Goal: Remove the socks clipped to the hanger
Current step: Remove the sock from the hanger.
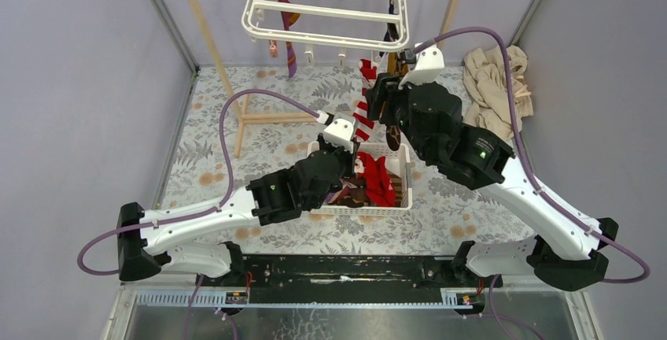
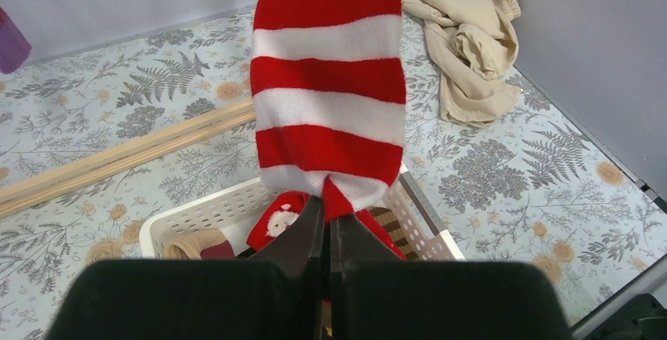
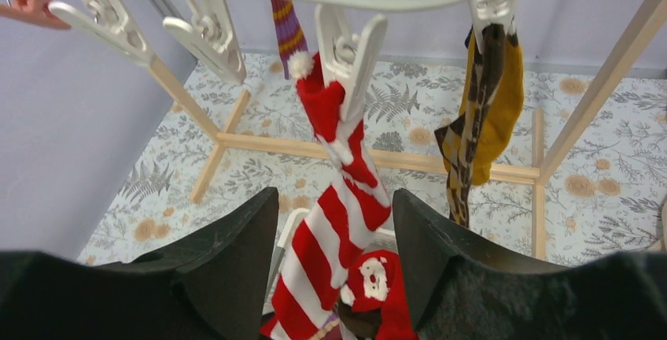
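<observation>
The left gripper (image 2: 326,216) is pinched shut on the lower end of the red-white striped sock (image 2: 330,96), probably to hold it taut above the basket (image 2: 206,212). The right gripper (image 3: 334,198) has its fingers spread either side of the sock, just below the clip (image 3: 351,45) on the hanger (image 1: 330,38), likely ready to free it. The sock's long axis runs steeply, upper end far, lower end near-left.

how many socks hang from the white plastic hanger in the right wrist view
4: red-white striped sock centre, purple-striped sock behind it, mustard sock and brown argyle sock on the right. Others may be hidden.
</observation>
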Robot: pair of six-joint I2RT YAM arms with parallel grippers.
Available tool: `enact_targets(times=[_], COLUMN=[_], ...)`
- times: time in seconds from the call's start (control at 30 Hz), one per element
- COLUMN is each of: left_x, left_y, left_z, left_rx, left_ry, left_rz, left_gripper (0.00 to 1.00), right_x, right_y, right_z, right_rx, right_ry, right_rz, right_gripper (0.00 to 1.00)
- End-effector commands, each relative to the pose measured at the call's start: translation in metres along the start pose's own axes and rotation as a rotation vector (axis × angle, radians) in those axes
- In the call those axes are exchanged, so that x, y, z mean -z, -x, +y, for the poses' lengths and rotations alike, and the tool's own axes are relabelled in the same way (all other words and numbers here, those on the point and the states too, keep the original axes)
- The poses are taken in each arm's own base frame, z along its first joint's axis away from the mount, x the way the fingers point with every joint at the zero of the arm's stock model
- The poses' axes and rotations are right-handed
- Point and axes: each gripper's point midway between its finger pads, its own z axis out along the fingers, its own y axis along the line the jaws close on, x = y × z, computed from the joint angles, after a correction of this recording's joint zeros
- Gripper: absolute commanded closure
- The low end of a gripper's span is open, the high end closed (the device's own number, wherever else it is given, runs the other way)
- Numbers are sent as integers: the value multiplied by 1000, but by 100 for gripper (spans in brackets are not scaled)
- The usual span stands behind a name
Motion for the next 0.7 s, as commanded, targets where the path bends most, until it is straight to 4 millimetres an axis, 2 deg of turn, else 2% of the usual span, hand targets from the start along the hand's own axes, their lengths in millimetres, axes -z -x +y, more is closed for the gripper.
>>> enact_targets(times=[0.0,0.4,0.67], left_x=[1,0,3], left_y=[14,10,9], left_z=[5,4,7], left_rx=[26,18,17], left_ry=[32,20,15], left_rz=[-68,-83,-93], left_gripper=[100,100,100], right_x=[0,-26,-37], right_y=[42,57,58], right_z=[5,21,17], right_rx=[-72,-93,-58], right_ry=[-38,-106,-183], right_rz=[-119,-149,-155], right_gripper=[38,35,35])
